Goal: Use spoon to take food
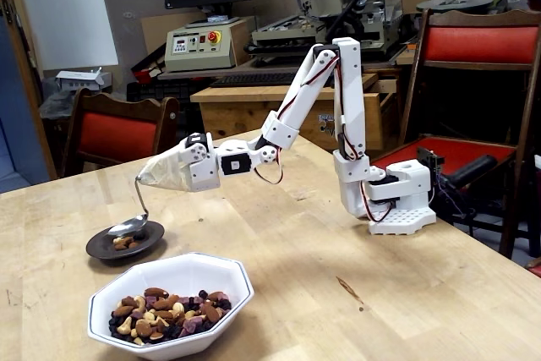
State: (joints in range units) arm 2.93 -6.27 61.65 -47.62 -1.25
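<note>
Landmark: the dark plate on the wooden table; all places below are given from this plate.
Spoon: the spoon hangs from the white tip of the arm, its thin handle goes down and its oval bowl sits just above the plate, at the centre or a little behind it. Whether it touches the plate is not possible to tell.
Gripper: the gripper is above the plate and a little to the right in the fixed view. No separate fingers are visible, the tip looks like one closed white piece with the spoon fixed in it, and it is shut.
Food: a few tan nuts lie on the plate, under the spoon. The main food is in the white bowl, in front of the plate and to its right, near it but apart.
Spoon load: the spoon bowl looks empty or almost empty, it is too small to be sure.
Risk, plate: the plate is light and shallow, so a sideways pull of the spoon probably drags it or tips it.
Risk, nuts: the nuts are round and loose, a quick swing probably rolls them onto the table.
Risk, bowl: on the way to the white bowl the low spoon can hit its raised rim if the arm does not lift first.
</note>
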